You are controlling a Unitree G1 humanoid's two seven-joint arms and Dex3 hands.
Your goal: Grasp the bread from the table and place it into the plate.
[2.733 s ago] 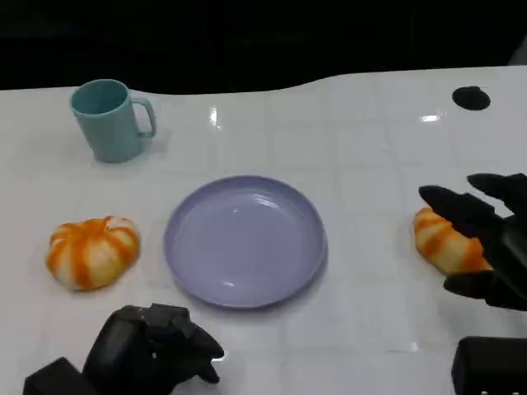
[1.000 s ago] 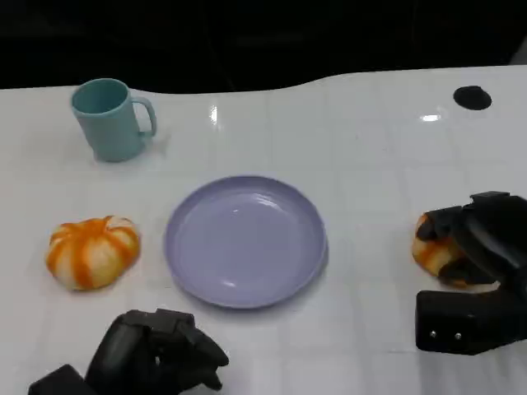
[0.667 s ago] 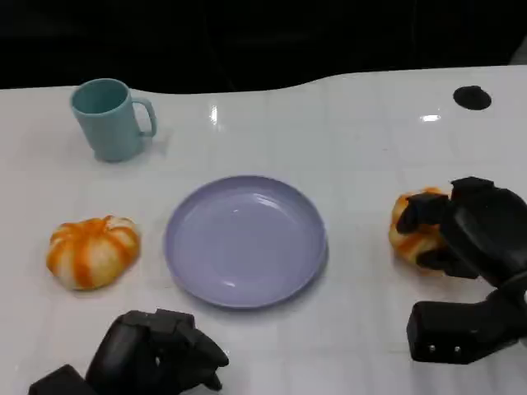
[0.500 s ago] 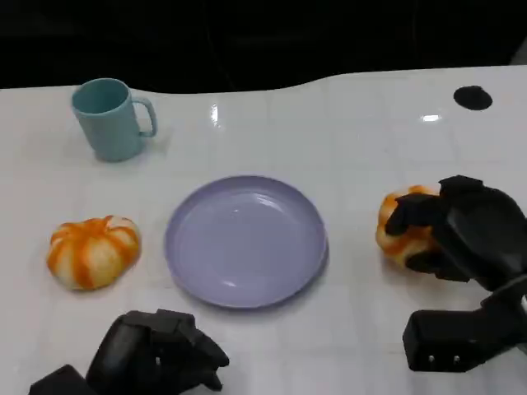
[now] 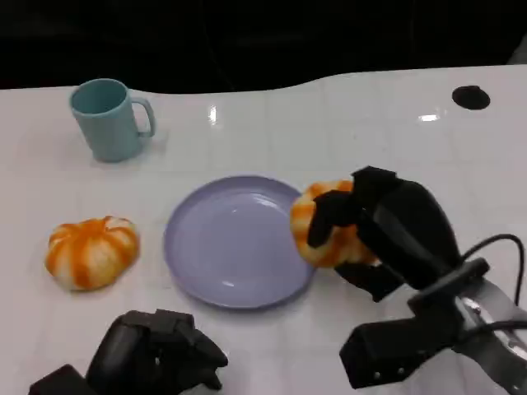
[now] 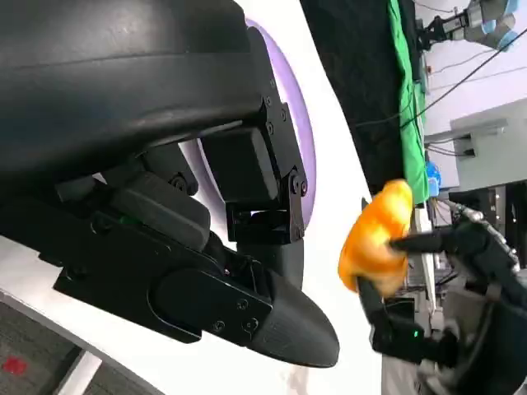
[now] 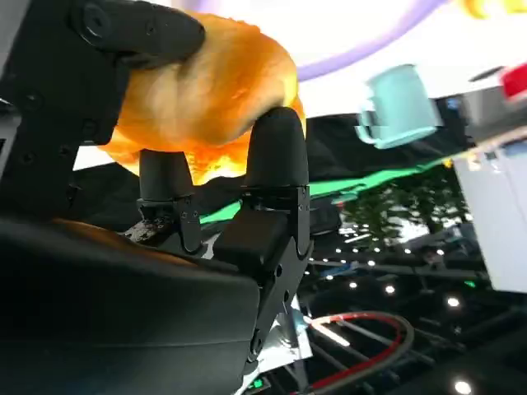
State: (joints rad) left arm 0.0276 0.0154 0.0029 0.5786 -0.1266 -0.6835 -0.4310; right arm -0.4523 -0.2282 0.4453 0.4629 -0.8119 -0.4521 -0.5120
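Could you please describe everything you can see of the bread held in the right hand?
The bread is a rounded, golden-orange bun with paler stripes and a glossy crust. The right hand grips it, black fingers wrapped around its sides. It appears lifted, hanging over the right edge of the lilac plate, not yet set down on it.

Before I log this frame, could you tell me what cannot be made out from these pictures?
- Head view: the right hand covers the near side of the held bread, hiding whether it is clear of the purple plate rim.
- Head view: the left hand is cut off by the bottom edge.
- Left wrist view: the left hand's shell hides most of the plate.
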